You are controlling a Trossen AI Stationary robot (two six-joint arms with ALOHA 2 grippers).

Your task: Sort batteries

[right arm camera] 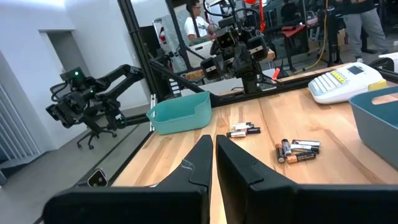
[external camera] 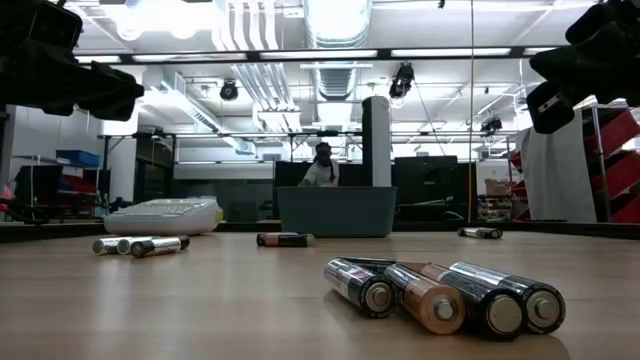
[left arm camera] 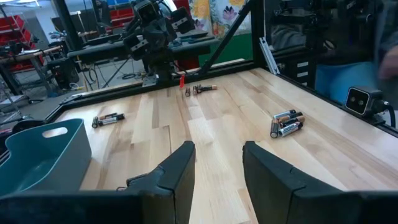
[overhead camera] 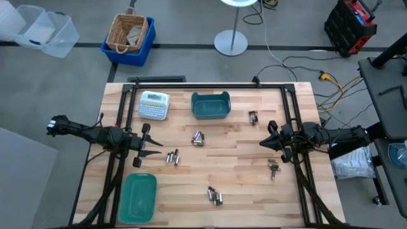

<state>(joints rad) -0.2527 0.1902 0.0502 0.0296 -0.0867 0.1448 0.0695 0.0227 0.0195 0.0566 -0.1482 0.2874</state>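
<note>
Bench [overhead camera: 241, 191]: carried five scattered battery groups.
Teal bins [overhead camera: 210, 105]: one at the far edge, one at my left near corner.
My left gripper [overhead camera: 150, 145]: fingers apart, empty, beside one trio.
My right gripper [overhead camera: 269, 138]: fingers nearly together, empty.
Batteries [overhead camera: 198, 137]: lay loose mid-bench.
Risk: these round cells could roll off if I nudged them.

The surface [overhead camera: 235, 165] is pale blond wood in plank strips, framed by black rails. 2 teal bins sit on it: a deep one [overhead camera: 210, 105] and a flatter, lighter-green one [overhead camera: 137, 197]. The batteries [external camera: 445, 295] are dark with copper and silver-grey ends; one is copper-toned along its body. The label-maker [overhead camera: 154, 105] is white with pale keys and a yellowish patch. Both arms and the left gripper [overhead camera: 150, 145] and right gripper [overhead camera: 269, 137] are black. Beyond the surface, a tan wicker basket [overhead camera: 127, 33] sits in a blue crate [overhead camera: 145, 46] on grey floor.
</note>
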